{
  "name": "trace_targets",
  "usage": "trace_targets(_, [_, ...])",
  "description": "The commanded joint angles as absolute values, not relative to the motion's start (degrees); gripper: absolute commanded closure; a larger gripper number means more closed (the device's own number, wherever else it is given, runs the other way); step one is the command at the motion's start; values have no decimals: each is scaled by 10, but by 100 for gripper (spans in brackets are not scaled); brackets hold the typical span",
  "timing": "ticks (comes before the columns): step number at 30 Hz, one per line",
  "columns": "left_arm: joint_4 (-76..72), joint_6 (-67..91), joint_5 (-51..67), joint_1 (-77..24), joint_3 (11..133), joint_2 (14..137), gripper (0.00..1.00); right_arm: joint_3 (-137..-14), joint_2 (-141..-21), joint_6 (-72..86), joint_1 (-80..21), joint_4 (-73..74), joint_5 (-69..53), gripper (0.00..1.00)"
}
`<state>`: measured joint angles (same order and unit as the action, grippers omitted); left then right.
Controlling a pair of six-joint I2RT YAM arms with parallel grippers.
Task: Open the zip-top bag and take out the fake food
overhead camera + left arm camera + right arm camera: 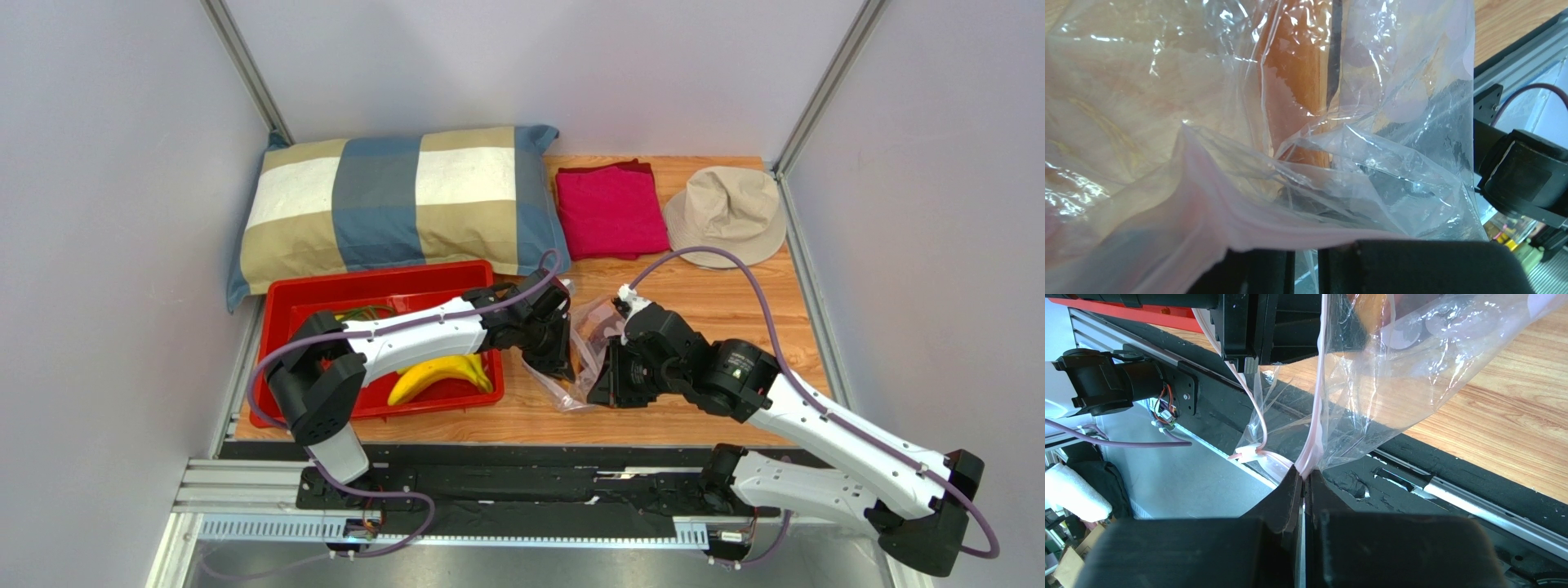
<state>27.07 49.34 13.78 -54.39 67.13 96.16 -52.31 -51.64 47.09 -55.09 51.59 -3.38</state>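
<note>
The zip-top bag point(586, 333) is held up between my two grippers, just right of the red tray. My left gripper point(552, 355) is shut inside its open mouth. In the left wrist view the pink zip strip point(1229, 214) drapes over my left gripper point(1306, 254). My right gripper point(608, 374) is shut on the other pink strip point(1315, 435), pinched at my right gripper's tips point(1303, 476). A long orange carrot-like piece point(1296, 79) lies inside the bag. Yellow bananas point(436, 377) and dark green bits point(362, 315) lie in the tray.
The red tray point(368, 292) sits at the left. A checked pillow point(393, 202), a folded red cloth point(610, 211) and a beige hat point(730, 211) lie along the back. A black and metal rail point(515, 490) runs along the near edge.
</note>
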Motion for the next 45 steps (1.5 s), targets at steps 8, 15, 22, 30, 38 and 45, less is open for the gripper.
trace_targets(8, [275,480,88,-540,689,947,63,-526,-497,465,-554,519,-57,100])
trace_targets(15, [274,483,80,-540,689,937,64,-526,-497,461,-555,522,-59,100])
trace_targets(22, [273,486,73,-540,687,933,67,-530,-499,454,-554,525,-60,100])
trace_targets(30, [262,485,77,-539,684,930,61,-531,-499,451,-554,526,-61,100])
trace_targets(38, [276,478,75,-538,696,936,100,-529,-503,448,-554,527,-59,100])
trace_targets(45, [278,500,87,-538,714,881,100,-535,-509,447,-554,513,-69,100])
